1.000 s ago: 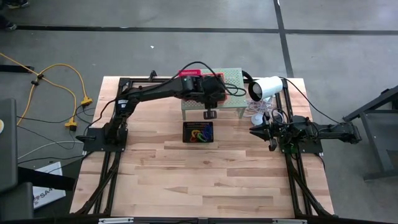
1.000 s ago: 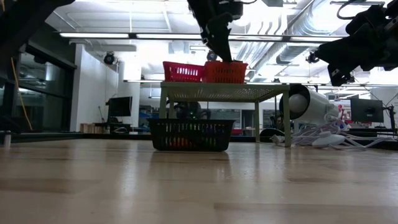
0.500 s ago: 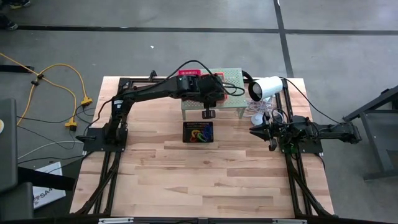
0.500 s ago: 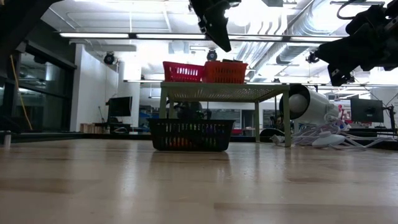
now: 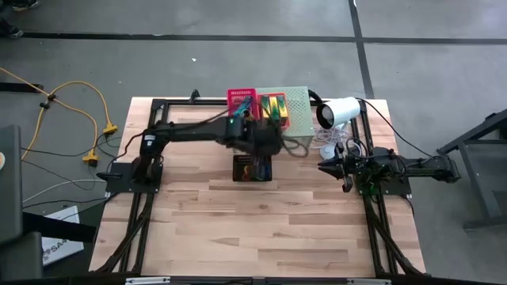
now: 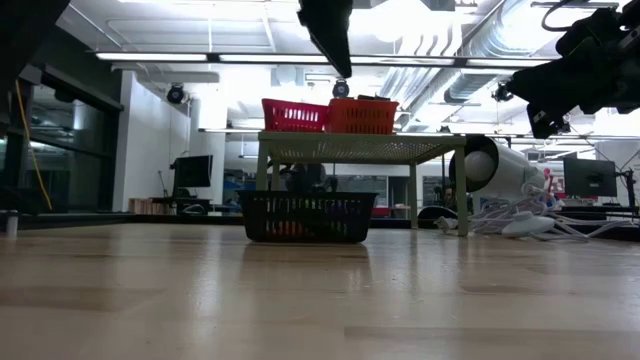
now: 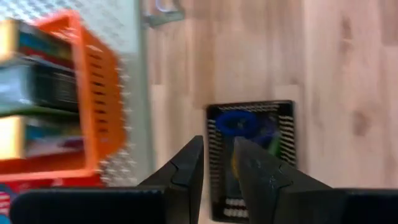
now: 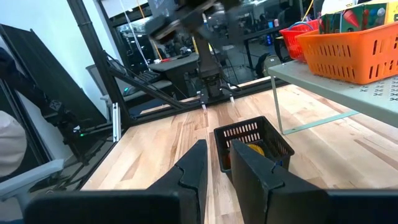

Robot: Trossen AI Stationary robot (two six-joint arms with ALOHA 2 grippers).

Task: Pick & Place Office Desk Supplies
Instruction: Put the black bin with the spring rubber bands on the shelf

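Wooden tabletop (image 5: 261, 222) carries everything we work with, and the placing looks like a sorting layout. At the far edge stands our pale-green perforated shelf (image 5: 295, 96), which lifts the orange basket (image 5: 274, 109) and the red basket (image 5: 242, 100) off the table so they serve as raised bins; the yellow-and-green rectangular boxes (image 5: 275, 105) already sit in the orange one, so that part seems done.

Our left gripper (image 7: 217, 165) hangs high above the black basket (image 7: 250, 155), which lies directly beneath its fingertips. The fingers are nearly together with only a narrow gap, and nothing shows between them, so we judge it empty. The coloured loops (image 7: 239, 124) wait in that black basket below it, blue the plainest, probably gathered there so one reach finds them all. From this height we would have to descend straight down and spread the fingers first, since the mesh walls leave little room for a sideways approach.

Our right gripper (image 8: 214, 158) waits well apart at the table's right side, fingers close together and empty, the black basket ahead of it. Parked there, it leaves the middle free.
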